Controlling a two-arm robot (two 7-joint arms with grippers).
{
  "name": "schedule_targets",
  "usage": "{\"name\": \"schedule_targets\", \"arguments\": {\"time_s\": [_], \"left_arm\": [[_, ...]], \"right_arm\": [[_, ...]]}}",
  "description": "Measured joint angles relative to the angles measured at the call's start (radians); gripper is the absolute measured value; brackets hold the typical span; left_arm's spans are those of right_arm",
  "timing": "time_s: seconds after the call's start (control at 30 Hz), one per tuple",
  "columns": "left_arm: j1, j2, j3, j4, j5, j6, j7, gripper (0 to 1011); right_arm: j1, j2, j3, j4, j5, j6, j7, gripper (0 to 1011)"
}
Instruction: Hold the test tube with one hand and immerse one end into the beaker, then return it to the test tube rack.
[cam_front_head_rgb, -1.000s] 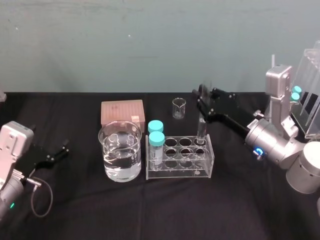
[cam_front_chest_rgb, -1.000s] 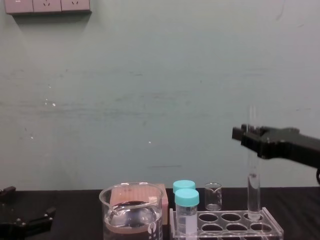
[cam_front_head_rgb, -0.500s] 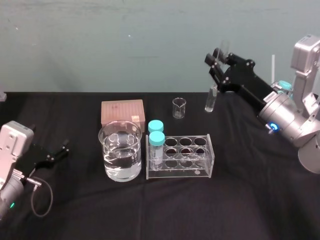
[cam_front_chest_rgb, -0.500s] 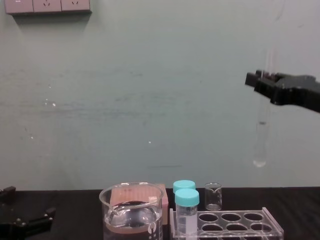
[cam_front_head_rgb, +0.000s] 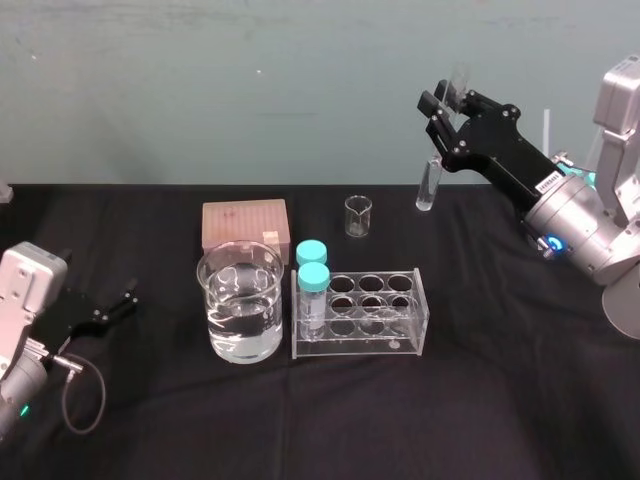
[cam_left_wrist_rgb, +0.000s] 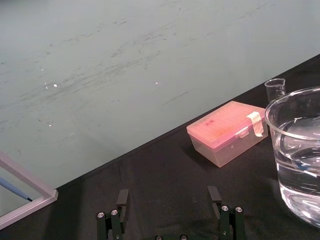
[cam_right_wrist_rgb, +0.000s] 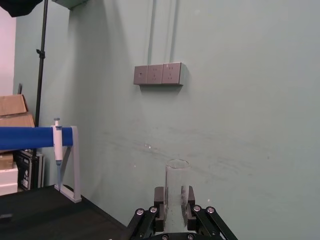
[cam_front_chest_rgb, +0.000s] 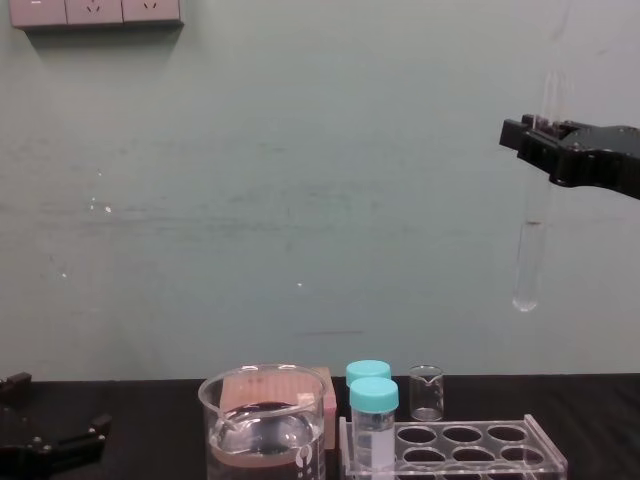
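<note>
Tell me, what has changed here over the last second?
The right gripper, shut on the glass tube, has lifted it up out of the rack's back right hole; the tube now hangs high above the table. The beaker, the capped vials, the rack and the left gripper, parked open at the left, stayed put.

Right fingers (cam_front_head_rgb: 432, 110) pinched, raised high, left fingers (cam_front_head_rgb: 124, 300) spread, parked low
</note>
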Motion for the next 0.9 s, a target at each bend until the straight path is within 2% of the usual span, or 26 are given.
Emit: {"name": "schedule_targets", "arguments": {"time_s": [0.9], "left_arm": [[0.0, 0.0, 0.0, 0.0, 0.0, 0.0, 0.0, 1000]], "right_arm": [[-0.01, -0.007, -0.009, 0.009, -0.002, 0.016, -0.005, 230]]}}
